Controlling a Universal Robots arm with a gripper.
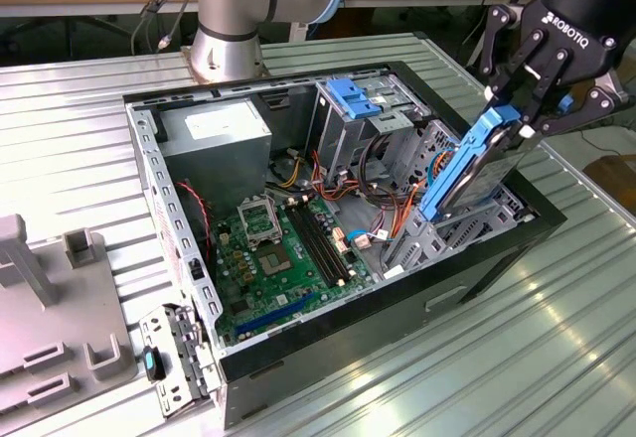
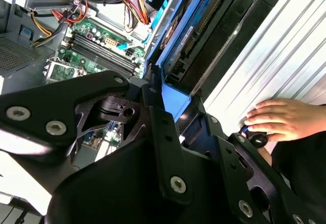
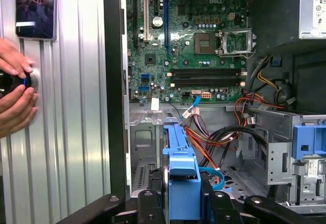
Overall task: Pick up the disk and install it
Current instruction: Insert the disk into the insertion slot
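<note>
1. Clamped on the upper end of the disk (image 1: pixel 469 177), the gripper (image 1: pixel 522 114) has its black fingers (image 1: pixel 545 65) pressed against the blue carrier from both sides and holds the drive steeply tilted.
2. The disk's lower end dips into the grey drive cage (image 1: pixel 449 220) at the end of the open computer case (image 1: pixel 328 330) towards the exterior view's right; whether it touches the cage I cannot tell.
3. Inside the case lie a green motherboard (image 1: pixel 283 250) on the floor, a grey power supply (image 1: pixel 214 131) in the far corner, a tangle of orange and red cables (image 1: pixel 383 174), and a blue bracket (image 1: pixel 353 94) on the far cage.
4. The exterior view takes in the arm's base (image 1: pixel 227 50) beyond the case and a grey fixture (image 1: pixel 50 323) at the bench's (image 1: pixel 497 358) edge.
5. In the first wrist view, a person's hands (image 3: pixel 15 107) rest on a black knob (image 3: pixel 12 81) on the bench beside the case, near a dark flat slab (image 3: pixel 35 7).
6. In the second wrist view, one hand (image 2: pixel 282 119) lies on the bench, and the disk's connector edge (image 2: pixel 204 35) faces the camera.
</note>
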